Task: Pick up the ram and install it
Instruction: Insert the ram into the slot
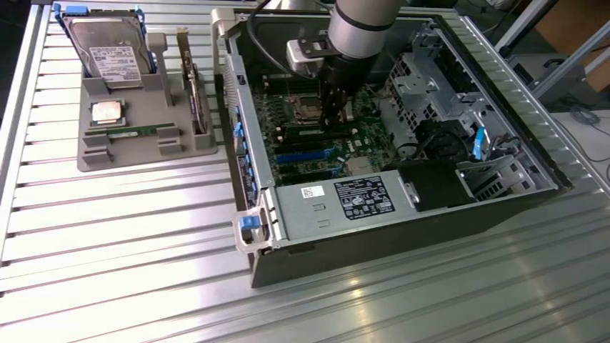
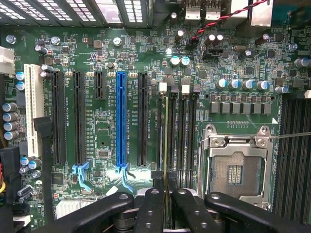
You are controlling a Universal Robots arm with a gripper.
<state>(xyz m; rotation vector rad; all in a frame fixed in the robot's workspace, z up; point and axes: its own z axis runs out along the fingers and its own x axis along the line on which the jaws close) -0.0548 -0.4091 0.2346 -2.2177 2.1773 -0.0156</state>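
on the left of the table a grey tray holds a green stick, and to the right, in the computer case, the tool pinches the ram edge-down at the memory slots, so i think it is the putting-in step, needing a straight push.

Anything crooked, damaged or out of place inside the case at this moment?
Nothing stands out. The ram runs parallel to the neighbouring memory slots, held in the gripper, not tilted. The motherboard shows no visible damage; the processor socket is empty.
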